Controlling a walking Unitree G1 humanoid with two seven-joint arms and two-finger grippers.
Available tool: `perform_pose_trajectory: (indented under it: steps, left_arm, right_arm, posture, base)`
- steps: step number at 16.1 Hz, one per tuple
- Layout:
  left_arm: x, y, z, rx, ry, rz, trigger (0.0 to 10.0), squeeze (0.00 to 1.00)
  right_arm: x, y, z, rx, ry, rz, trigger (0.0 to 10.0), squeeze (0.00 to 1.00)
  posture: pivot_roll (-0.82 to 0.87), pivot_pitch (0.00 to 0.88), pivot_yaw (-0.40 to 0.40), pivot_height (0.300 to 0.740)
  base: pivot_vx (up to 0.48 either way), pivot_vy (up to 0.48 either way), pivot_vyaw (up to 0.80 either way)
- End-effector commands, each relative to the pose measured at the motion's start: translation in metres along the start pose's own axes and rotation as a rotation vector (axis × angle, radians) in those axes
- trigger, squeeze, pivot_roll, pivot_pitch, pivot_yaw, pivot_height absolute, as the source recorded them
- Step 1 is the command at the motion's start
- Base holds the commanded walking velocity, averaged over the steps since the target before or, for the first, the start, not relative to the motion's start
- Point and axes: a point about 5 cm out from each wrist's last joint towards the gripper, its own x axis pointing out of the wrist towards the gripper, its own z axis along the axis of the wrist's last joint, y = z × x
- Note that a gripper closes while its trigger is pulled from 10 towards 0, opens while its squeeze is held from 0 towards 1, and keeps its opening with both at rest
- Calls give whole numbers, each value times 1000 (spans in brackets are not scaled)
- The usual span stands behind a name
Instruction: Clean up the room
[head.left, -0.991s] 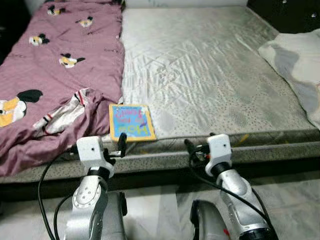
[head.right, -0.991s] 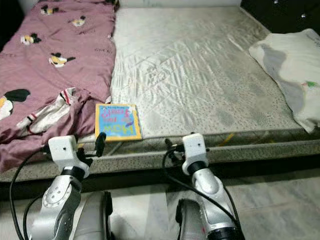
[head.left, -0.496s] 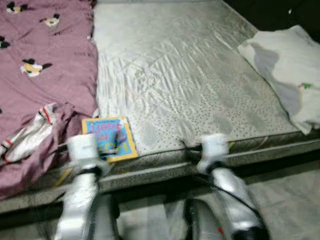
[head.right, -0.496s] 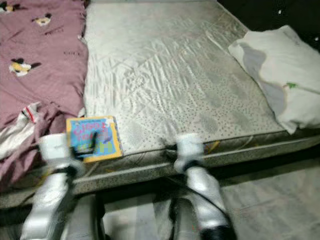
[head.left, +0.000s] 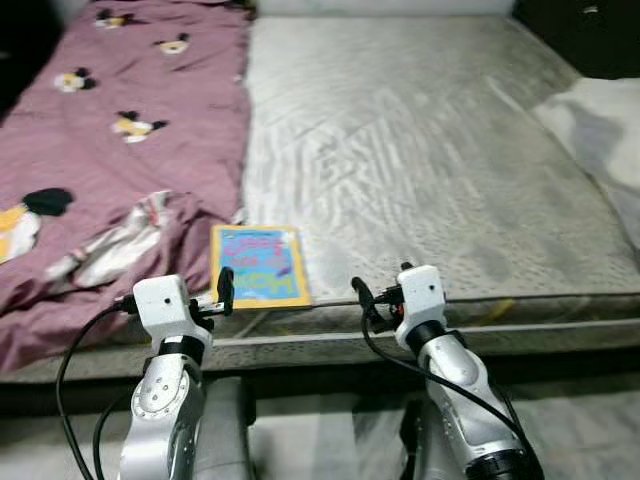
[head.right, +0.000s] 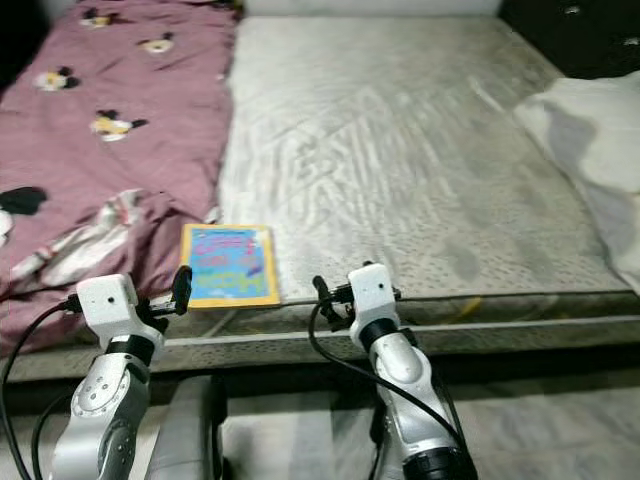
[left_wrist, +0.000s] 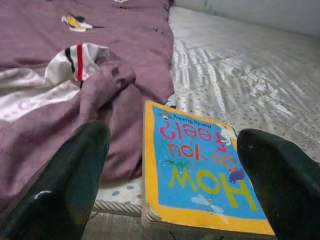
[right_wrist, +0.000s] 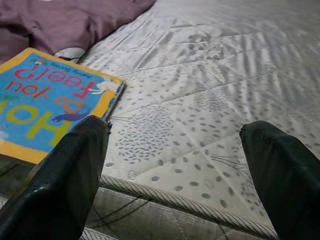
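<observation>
Bare grey mattress (head.left: 420, 150) ahead of me; purple blanket (head.left: 110, 130) bunched over its left part. Picture book (head.left: 258, 264) lies flat at the near edge, just beside the blanket, long axis running away from me, title's top toward me. My left gripper (left_wrist: 175, 200) hovers spread before the book; right gripper (right_wrist: 175, 165), also spread, near the bare edge. Pale pillow (head.right: 590, 140), blurred, probably, far right.

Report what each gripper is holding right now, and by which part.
Nothing is held. The left gripper and right gripper are both open at the mattress edge; the book lies untouched.
</observation>
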Motion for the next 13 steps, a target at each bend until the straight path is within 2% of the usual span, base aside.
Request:
perform_pose_trajectory:
  steps: [1, 8, 12, 13]
  left_arm:
    - [0, -3, -1, 0, 9, -10, 10000, 0]
    - [1, -3, -1, -14, 10, -17, 10000, 0]
    - [5, 3, -2, -21, 27, 25, 10000, 0]
    - [10, 7, -7, -43, 72, 41, 10000, 0]
  right_arm:
    - [-3, -4, -3, 9, 11, -17, 10000, 0]
    - [-2, -5, -3, 11, 11, -27, 10000, 0]
    - [-2, -5, -3, 8, 9, -29, 10000, 0]
    - [-4, -7, 0, -8, -9, -46, 10000, 0]
  posture:
    - [11, 129, -26, 552]
    - [7, 123, -22, 552]
    - [8, 119, -23, 552]
    - [0, 118, -25, 552]
  base:
    - [0, 480, 0]
    - [0, 480, 0]
    - [0, 0, 0]
    - [0, 0, 0]
